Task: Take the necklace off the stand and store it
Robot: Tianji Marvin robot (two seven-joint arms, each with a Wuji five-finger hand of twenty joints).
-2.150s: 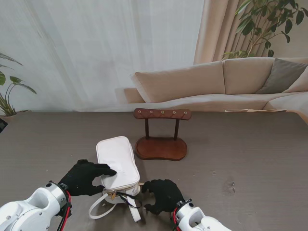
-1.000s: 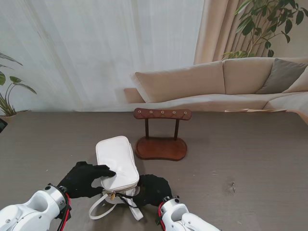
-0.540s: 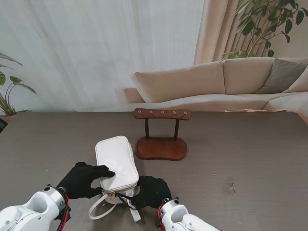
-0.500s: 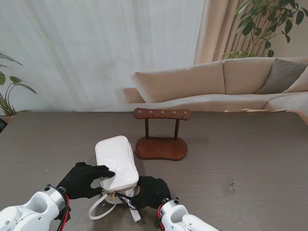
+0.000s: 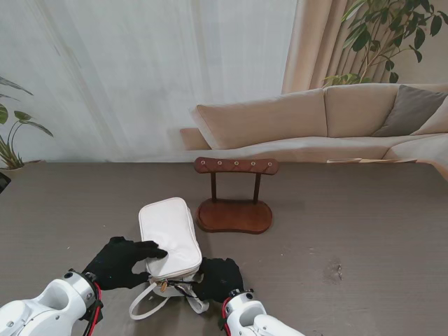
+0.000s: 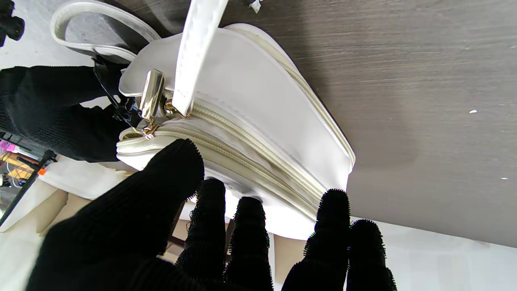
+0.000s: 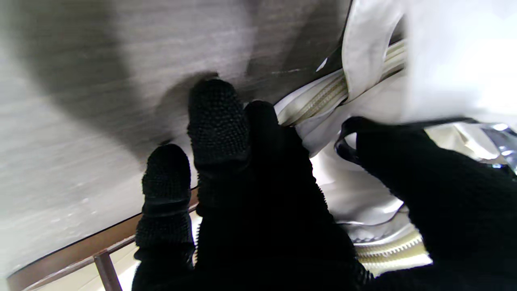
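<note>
Resting on the bag: the left hand (image 5: 120, 262), whose fingers (image 6: 250, 226) are spread and laid flat over the near end of the white bag (image 5: 170, 236), pressing on it without being closed around it.
Right hand (image 5: 218, 277): its fingers (image 7: 218, 121) are curled against the bag's near right corner, beside the zipper (image 6: 258, 151); a thin dark cord (image 7: 343, 141) is seen looped at the thumb, but whether it is pinched cannot be told.
Zipper pull: a gold clasp (image 6: 151, 95) is seen at the bag's near end, where the white strap (image 5: 150, 302) is attached.
Bag: laid lengthwise on the grey table (image 5: 350, 231), strap loop trailing toward me.
Wooden stand (image 5: 235, 196): placed just beyond the bag, upright, its pegs bare.
Necklace: not made out in any view; whether the dark cord belongs to it cannot be told.
</note>
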